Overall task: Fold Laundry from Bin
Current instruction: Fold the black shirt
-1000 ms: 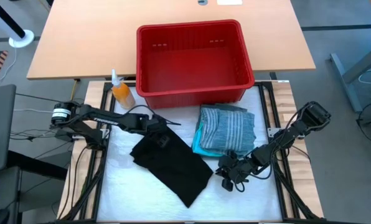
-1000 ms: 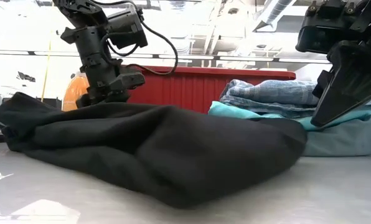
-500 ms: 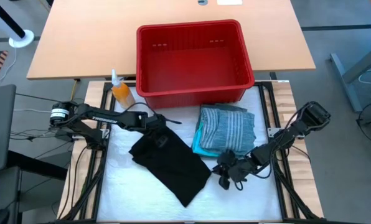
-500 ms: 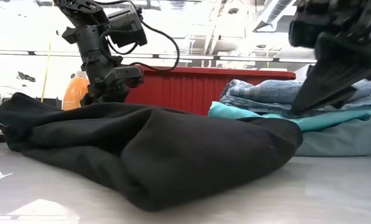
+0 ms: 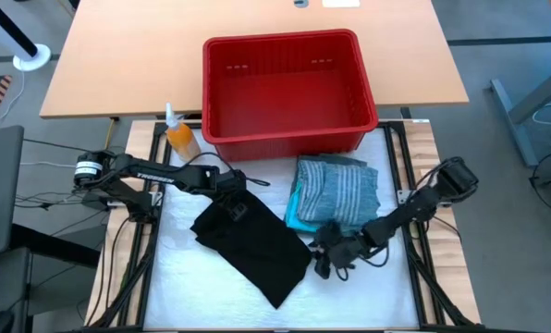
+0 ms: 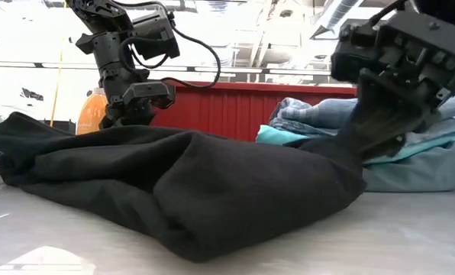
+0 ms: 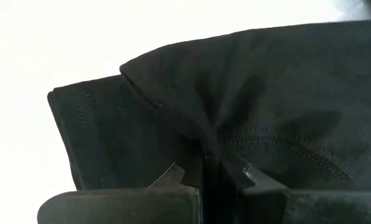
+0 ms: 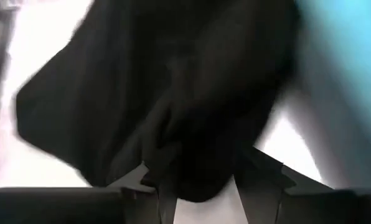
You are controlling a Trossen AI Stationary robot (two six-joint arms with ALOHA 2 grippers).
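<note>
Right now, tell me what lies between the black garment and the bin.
My left arm and claw, over the white mat, seen in the high view, between the black garment and the bin.

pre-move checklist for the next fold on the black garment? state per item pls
1. Left claw shut on the black garment at its edge nearest the bin: ok.
2. Right claw open around the garment's edge beside the stack, fabric between the fingers: ok; it has not closed, so no grip there.
3. Black garment flat: not ok, bunched in the low view.
4. Folded stack (striped shirt on turquoise) tidy: ok, but the right claw works right beside it.
5. Red bin empty: ok.
6. Orange bottle upright, clear of the garment: ok.
</note>
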